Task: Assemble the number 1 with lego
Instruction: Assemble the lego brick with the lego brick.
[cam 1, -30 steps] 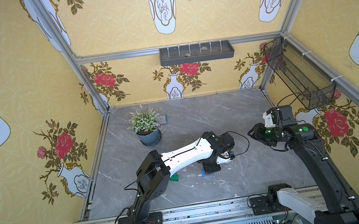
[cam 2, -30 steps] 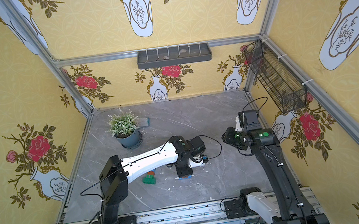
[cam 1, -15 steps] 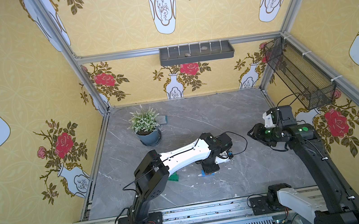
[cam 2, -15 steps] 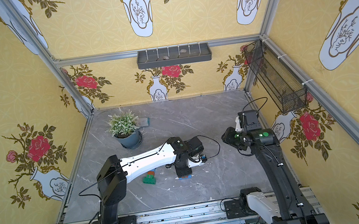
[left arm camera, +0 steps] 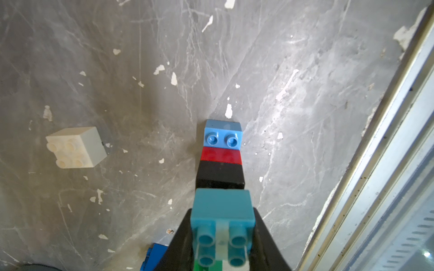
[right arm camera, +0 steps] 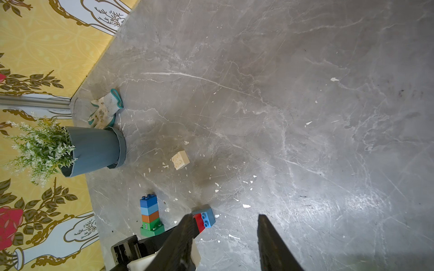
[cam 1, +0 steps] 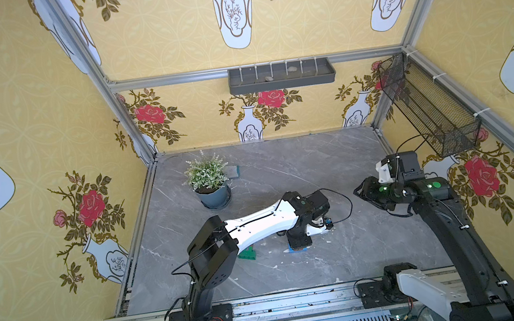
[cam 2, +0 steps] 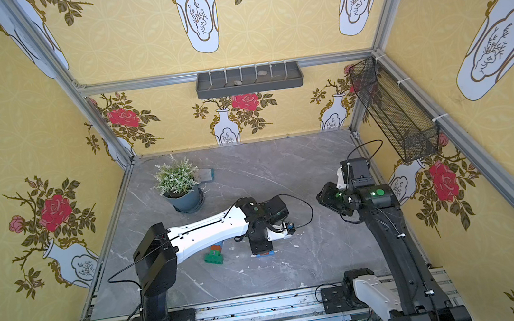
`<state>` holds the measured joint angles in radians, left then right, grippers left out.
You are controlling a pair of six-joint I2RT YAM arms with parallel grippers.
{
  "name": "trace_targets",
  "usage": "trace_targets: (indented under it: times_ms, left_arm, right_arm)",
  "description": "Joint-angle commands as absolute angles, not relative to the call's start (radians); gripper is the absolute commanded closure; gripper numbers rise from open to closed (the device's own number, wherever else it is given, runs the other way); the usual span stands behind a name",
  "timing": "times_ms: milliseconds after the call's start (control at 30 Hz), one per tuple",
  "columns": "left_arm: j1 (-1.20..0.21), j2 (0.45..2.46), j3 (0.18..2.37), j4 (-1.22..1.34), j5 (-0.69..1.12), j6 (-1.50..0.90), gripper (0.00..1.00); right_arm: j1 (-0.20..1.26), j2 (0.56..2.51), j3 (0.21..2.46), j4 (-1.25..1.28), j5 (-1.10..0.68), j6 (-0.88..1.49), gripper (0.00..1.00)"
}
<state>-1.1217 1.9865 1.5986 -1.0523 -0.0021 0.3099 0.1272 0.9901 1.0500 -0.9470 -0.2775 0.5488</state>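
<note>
Yellow wallpaper with roses and vases closes round a grey marble table (cam 1: 346, 257) flecked with white chips. Near its middle stands the lego column (left arm camera: 220, 169). It rises from a light blue brick (left arm camera: 223, 136) on the table, two of its studs bare, through a red brick (left arm camera: 220, 156) and a black brick (left arm camera: 219, 176) to a teal brick (left arm camera: 223, 206) on top. The left arm (cam 1: 257, 223) reaches down over it, and the left jaws are clamped on the flat sides of the teal brick. Just left of the column is a second stack (right arm camera: 150, 217) in blue, light blue, orange-brown and green on a long green base. A white brick (right arm camera: 180, 160) lies loose farther back. The right arm (cam 1: 437, 211) is raised at the right, and the right jaws are apart with nothing between them.

These bricks look hard, light and smooth. I judge the plain opposite sides to be the place to grip, not the studs. The joints hold by friction alone, so a sideways pull could tip or split the column, and pressing should be straight down.

Only the left wrist view shows the clamp and all the column's colours. In both top views the wrist hides all but a blue edge at its foot. The right wrist view alone gives the second stack's full order and a glove (right arm camera: 105, 110) behind the plant pot (right arm camera: 96, 150). I cannot find the white brick in either top view.
</note>
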Motion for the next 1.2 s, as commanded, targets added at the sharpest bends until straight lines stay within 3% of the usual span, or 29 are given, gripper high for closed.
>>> trace_targets:
  times_ms: [0, 700, 1167]
  left_arm:
    - [-1.114, 2.014, 1.574, -1.069, 0.034, 0.348, 0.88]
    - [-1.111, 2.064, 1.607, -1.106, 0.024, 0.322, 0.9]
    - [-1.114, 2.099, 1.561, -1.128, -0.005, 0.293, 0.97]
  right_arm:
    - [0.128, 0.986, 1.047, -0.943, -0.281, 0.553, 0.53]
    - [0.127, 0.983, 1.035, -0.933, -0.293, 0.554, 0.53]
    - [0.127, 0.986, 1.031, -0.929, -0.29, 0.544, 0.53]
